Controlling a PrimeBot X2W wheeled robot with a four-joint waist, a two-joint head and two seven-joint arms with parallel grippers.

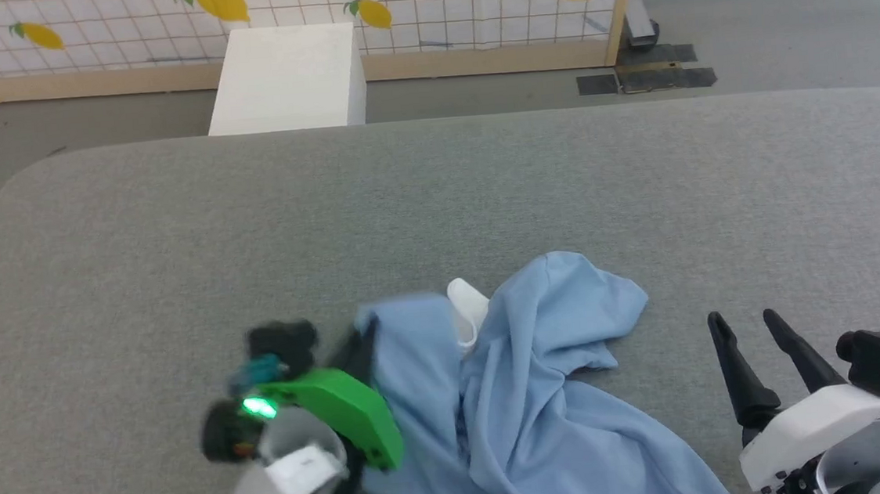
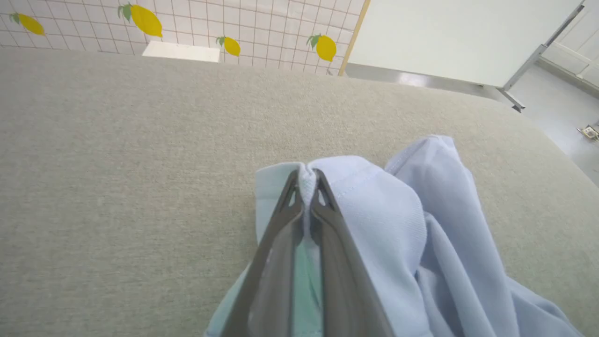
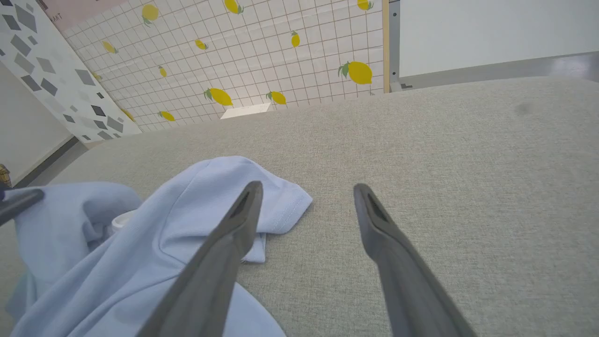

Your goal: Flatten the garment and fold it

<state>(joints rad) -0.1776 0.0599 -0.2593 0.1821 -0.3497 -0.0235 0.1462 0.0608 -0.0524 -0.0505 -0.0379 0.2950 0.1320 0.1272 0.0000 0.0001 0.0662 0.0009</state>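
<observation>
Likely the left pincer, clamped on only a thin edge of the crumpled light-blue shirt lying on the grey bench, could slip off under a pull (the right pincer stands apart, just beside the shirt).

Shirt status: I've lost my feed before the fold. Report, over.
Left gripper shut on shirt edge. Right gripper open, beside the shirt. Shirt crumpled on the table, not yet flat. White box stands beyond the table, out of the way.
</observation>
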